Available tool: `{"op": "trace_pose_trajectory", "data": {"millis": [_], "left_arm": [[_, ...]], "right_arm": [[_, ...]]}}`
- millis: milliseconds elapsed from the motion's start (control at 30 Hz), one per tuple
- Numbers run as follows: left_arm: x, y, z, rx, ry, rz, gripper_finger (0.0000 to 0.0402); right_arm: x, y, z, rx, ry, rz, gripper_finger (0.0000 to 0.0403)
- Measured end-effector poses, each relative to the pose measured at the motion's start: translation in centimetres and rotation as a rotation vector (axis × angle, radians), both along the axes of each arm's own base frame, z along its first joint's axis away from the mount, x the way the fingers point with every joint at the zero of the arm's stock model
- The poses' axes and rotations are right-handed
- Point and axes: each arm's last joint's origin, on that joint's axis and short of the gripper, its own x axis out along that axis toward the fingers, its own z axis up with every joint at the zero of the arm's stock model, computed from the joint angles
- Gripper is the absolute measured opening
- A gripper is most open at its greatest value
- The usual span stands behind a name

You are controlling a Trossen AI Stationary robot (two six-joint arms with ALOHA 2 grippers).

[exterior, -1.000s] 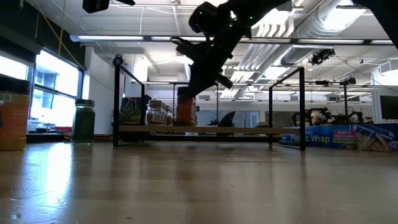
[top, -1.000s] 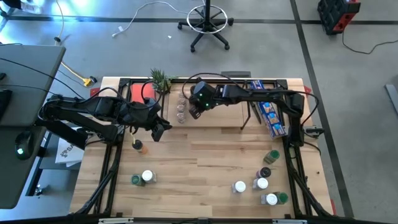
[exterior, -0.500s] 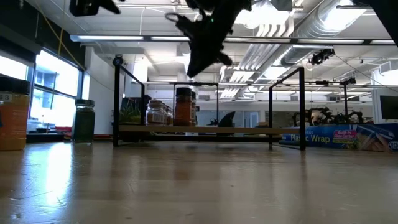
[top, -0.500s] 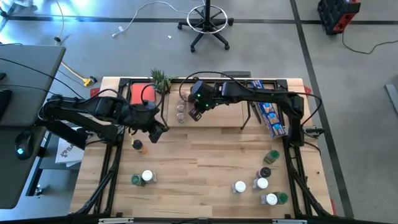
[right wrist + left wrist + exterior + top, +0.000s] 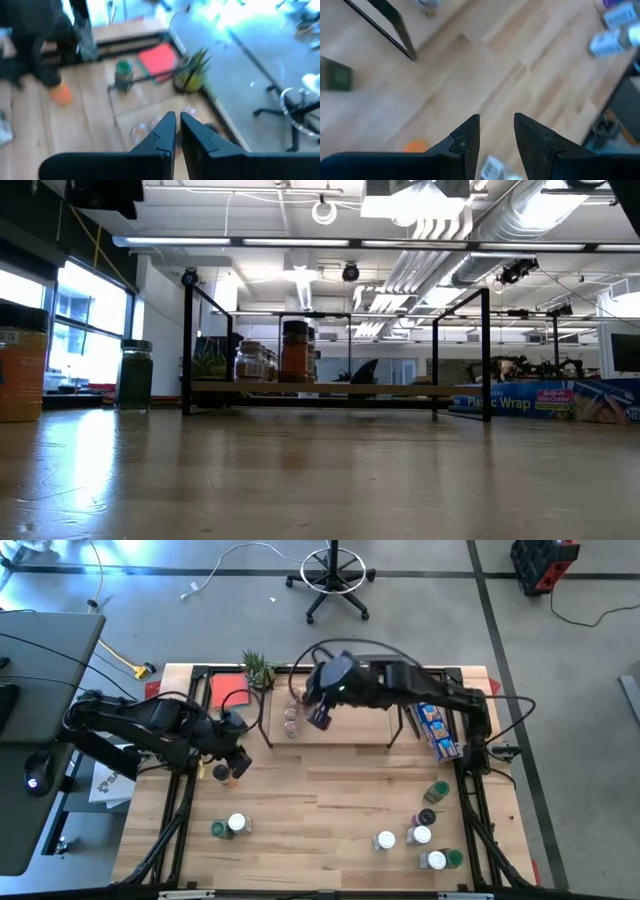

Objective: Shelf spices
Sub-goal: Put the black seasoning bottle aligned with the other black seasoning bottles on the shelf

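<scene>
The shelf (image 5: 352, 726) stands at the far middle of the table, with a few spice jars (image 5: 291, 720) on its left end. In the low view a brown-filled jar (image 5: 294, 352) and a clear one (image 5: 255, 362) stand on the board (image 5: 340, 389). My right gripper (image 5: 320, 717) hangs shut high above the shelf's left part (image 5: 175, 131), holding nothing. My left gripper (image 5: 237, 766) is open and tipped down high above the table near an orange jar (image 5: 224, 777) on the table's left. In the left wrist view a white-capped jar shows between its fingers (image 5: 496, 142), and the orange jar (image 5: 415, 146) lies off to one side.
Loose jars lie near left (image 5: 230, 826) and near right (image 5: 425, 835). A green jar (image 5: 135, 375) stands left of the shelf. A blue packet (image 5: 432, 720) lies right of the shelf. A plant (image 5: 257, 668) and a red square (image 5: 228, 688) sit at the far left.
My right gripper has risen from the brown-filled jar on the shelf and gone up out of the low view, rolling as it went; the jar stays standing on the board. My left gripper has tipped further down and moved toward the table's left and near edges, toward the orange jar.
</scene>
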Motion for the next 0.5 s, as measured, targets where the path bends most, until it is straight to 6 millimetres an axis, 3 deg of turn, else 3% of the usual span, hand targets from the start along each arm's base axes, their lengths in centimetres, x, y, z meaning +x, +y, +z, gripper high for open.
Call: {"op": "trace_pose_trajectory", "data": {"millis": [167, 333, 500], "left_arm": [[-1.0, -1.7, -0.3, -0.059, 0.067, -0.062, 0.0115], [-2.2, -3.6, -0.5, -0.072, 0.118, -0.082, 0.0115], [-3.7, -5.1, -0.7, -0.126, 0.198, -0.008, 0.0117]], "right_arm": [[-2.3, -0.4, 2.1, -0.019, -0.093, -0.051, 0.0019], [-4.7, -0.3, 3.3, -0.013, -0.077, -0.085, 0.0019], [-6.1, -0.4, 3.9, -0.037, -0.053, -0.118, 0.0019]]}}
